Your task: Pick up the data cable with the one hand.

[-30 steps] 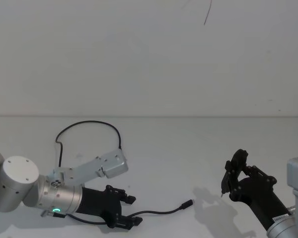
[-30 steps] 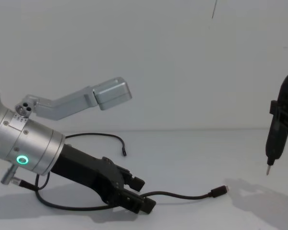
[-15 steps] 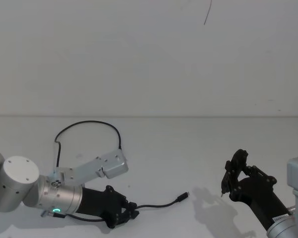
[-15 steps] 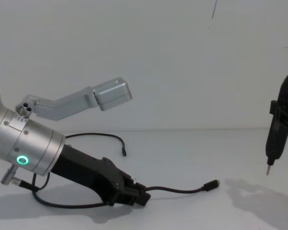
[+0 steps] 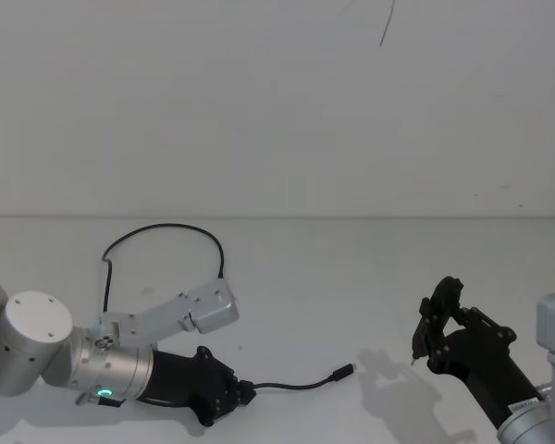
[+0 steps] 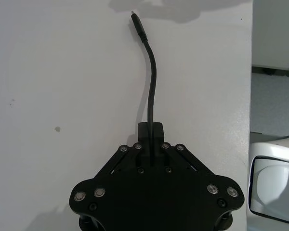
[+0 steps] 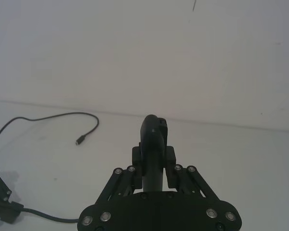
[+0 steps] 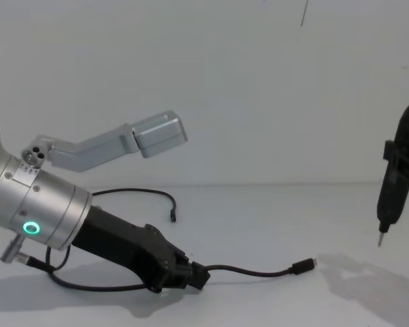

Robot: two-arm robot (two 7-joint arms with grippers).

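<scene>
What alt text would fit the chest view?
The left gripper, black on a silver arm, is shut on the data cable low on the white table, one plug end trailing to the right. At the right edge, the right gripper holds a black metal-tipped tool above the table.

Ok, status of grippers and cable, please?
Left gripper shut on cable, low at the table. Right gripper parked at right, shut on black tool. Nothing in the way.
</scene>
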